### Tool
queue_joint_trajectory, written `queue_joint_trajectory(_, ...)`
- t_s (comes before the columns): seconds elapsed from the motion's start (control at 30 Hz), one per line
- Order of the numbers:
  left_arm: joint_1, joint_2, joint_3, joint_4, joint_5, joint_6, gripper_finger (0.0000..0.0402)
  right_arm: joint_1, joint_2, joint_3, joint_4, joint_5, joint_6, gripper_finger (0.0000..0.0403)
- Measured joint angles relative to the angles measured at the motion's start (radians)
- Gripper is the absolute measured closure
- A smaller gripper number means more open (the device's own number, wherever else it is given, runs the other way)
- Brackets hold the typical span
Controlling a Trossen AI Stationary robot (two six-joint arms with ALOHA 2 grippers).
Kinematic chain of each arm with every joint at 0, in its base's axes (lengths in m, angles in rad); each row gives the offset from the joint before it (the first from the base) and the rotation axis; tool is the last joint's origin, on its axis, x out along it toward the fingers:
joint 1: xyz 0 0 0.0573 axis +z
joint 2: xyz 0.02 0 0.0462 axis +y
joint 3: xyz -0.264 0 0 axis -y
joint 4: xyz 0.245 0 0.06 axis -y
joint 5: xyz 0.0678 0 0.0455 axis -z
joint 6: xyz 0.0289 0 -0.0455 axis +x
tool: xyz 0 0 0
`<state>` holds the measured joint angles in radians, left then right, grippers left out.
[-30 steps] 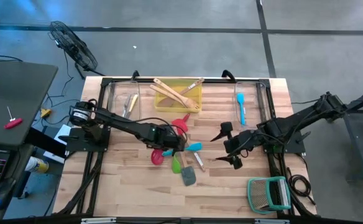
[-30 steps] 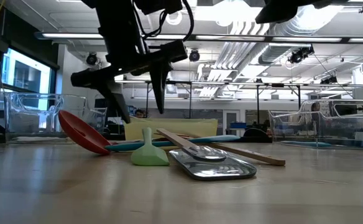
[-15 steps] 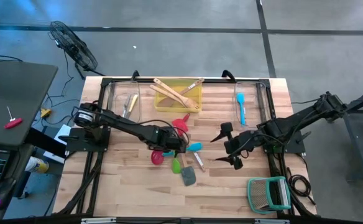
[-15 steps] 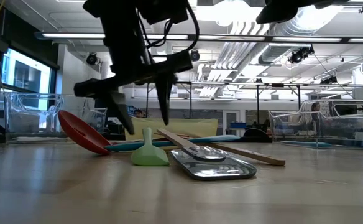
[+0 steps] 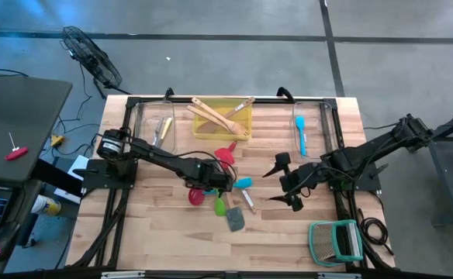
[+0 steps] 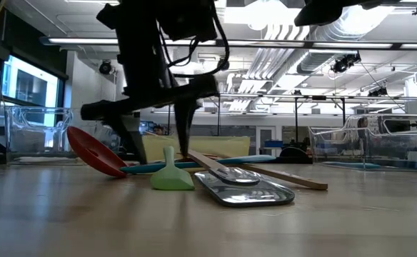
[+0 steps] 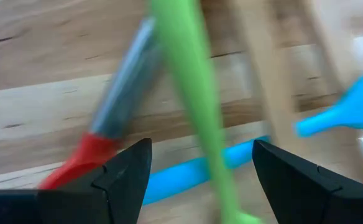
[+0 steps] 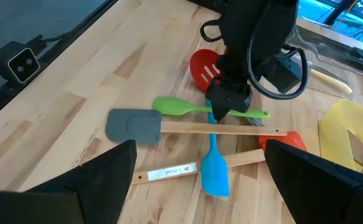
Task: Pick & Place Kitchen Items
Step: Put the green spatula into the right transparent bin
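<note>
The green spatula (image 7: 191,93) lies in the heap of utensils at the middle of the table (image 5: 172,240), its slim handle running straight through the gap between my two fingers, as my left wrist camera shows. Its long axis crosses the line from one finger to the other nearly at right angles, so my jaws stand either side of the handle, not along it. That is the relation I care about: a squeeze from here would, I judge, catch the handle across its narrow width.

Under and beside the green handle lie a blue spatula (image 7: 188,174) and a red-ended utensil (image 7: 82,158) with a grey shaft, all crossing each other closely. I cannot tell whether the green handle rests on the blue one or only passes over it. A wooden handle (image 7: 262,81) runs just beside the green one, near enough that my far finger might nudge it.

My left gripper (image 5: 215,180) hangs low over this heap with its jaws spread wide and nothing held; from the table-level camera its fingertips reach down nearly to the pile. It is much the nearer claw. My right gripper (image 5: 287,182) waits well apart on the other side of the heap, likewise spread and empty, looking across at the pile.
</note>
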<state>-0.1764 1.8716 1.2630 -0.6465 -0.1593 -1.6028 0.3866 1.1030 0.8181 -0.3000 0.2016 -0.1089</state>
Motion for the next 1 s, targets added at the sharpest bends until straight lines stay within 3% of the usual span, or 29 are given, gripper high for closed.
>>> queue_joint_trajectory(1.0, 0.021, 0.011, 0.001, 0.0, 0.007, 0.008, 0.0128, 0.0, 0.0, 0.0, 0.005, 0.0, -0.002, 0.0055)
